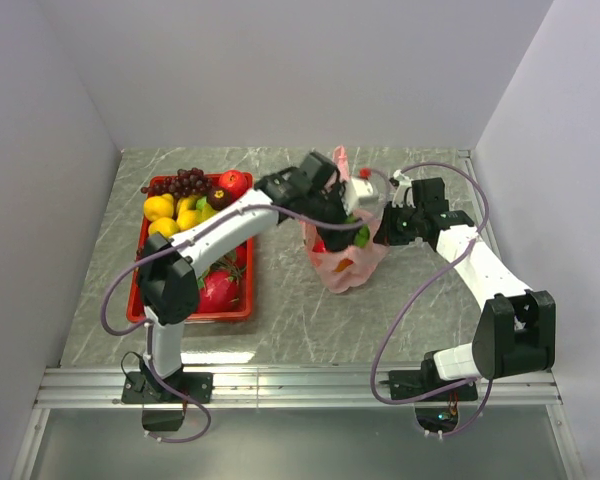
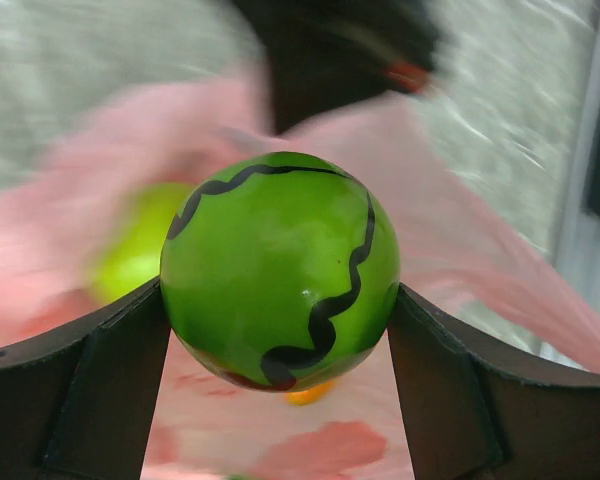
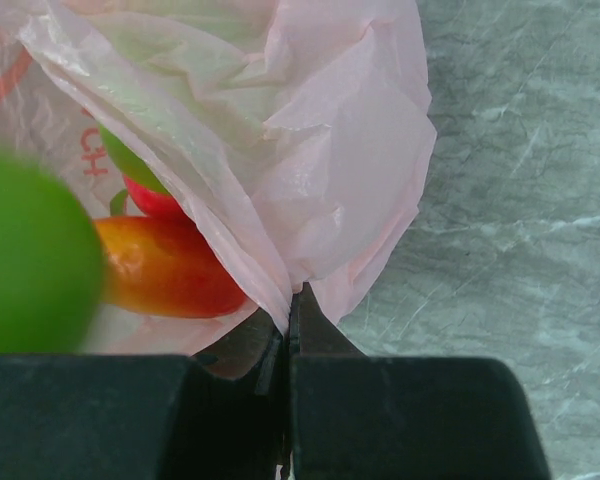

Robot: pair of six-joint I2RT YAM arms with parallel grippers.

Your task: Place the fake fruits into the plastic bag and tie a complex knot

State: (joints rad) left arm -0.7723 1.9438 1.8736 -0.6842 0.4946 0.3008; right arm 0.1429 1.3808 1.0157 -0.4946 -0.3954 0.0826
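Left gripper, overhead view: it hangs over the mouth of the pink bag, which stands on the table just right of the red tray.
Right gripper, overhead view: it sits at the bag's right rim.
Tray, overhead view: several fruits lie in it, so I judge the filling only partway done.
Left wrist view: the fingers are parted to the width of a striped green ball and clamped on its sides. Blurred bag film lies beneath.
Right wrist view: the jaws are pinched flat on a fold of the bag. An orange-red fruit lies inside.
Doing the drop well: centre the ball over the opening and lower it close to the fruit below. Then part the fingers gently, with the right pinch holding the mouth wide so the thin film does not fold shut.
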